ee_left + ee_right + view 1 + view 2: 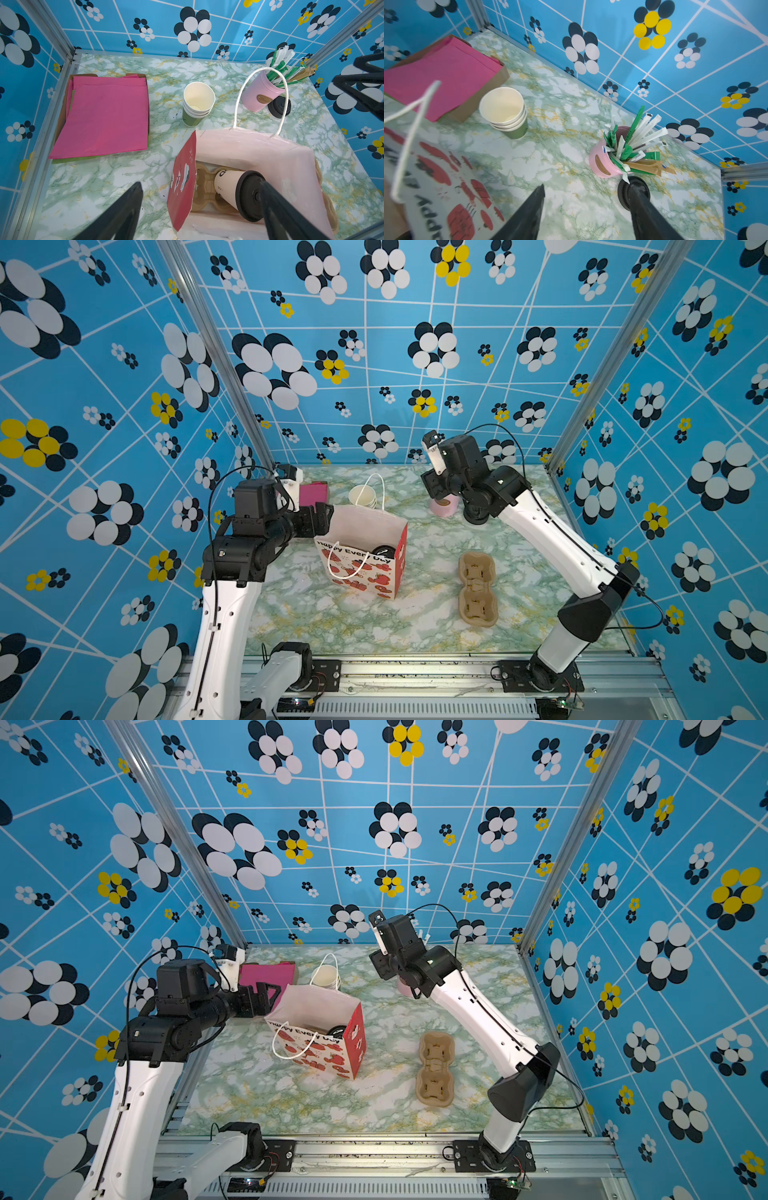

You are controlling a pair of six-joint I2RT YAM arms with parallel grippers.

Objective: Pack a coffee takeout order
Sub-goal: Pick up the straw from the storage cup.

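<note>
Cup [226,187] tilted inside bag [249,145], left hand [200,184] wide at bag's edge, right hand [587,185] parted, empty

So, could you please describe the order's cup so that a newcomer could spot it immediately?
Start at the strawberry-print paper bag standing mid-table. Inside it, a pale cup lies tipped over on a brown pulp holder. Unlike the stacked green cups behind the bag, it wears a black lid.
</note>
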